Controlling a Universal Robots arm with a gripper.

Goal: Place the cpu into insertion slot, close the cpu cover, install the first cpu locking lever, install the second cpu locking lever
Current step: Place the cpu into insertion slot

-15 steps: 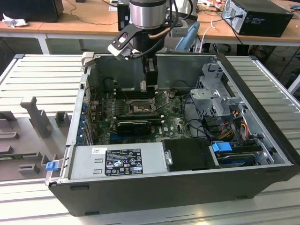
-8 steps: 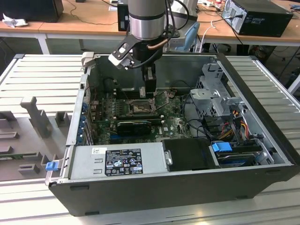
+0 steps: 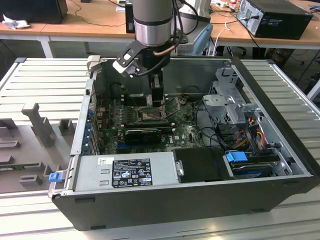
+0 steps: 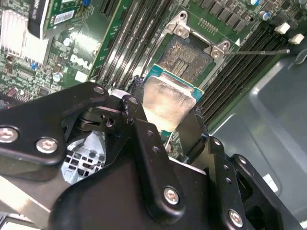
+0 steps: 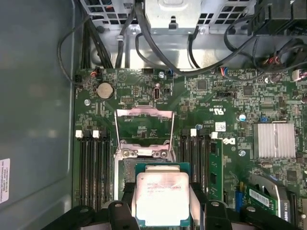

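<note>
Jaws of the gripper (image 5: 163,211) are clamped on two opposite edges of the cpu (image 5: 160,189), which hangs metal top up over the near part of the insertion slot (image 4: 184,57), not yet seated in it. Beyond the slot the cpu cover (image 5: 144,113) lies thrown open and a thin locking lever (image 4: 259,51) sticks out free, so I judge all four steps are still to do.
</note>
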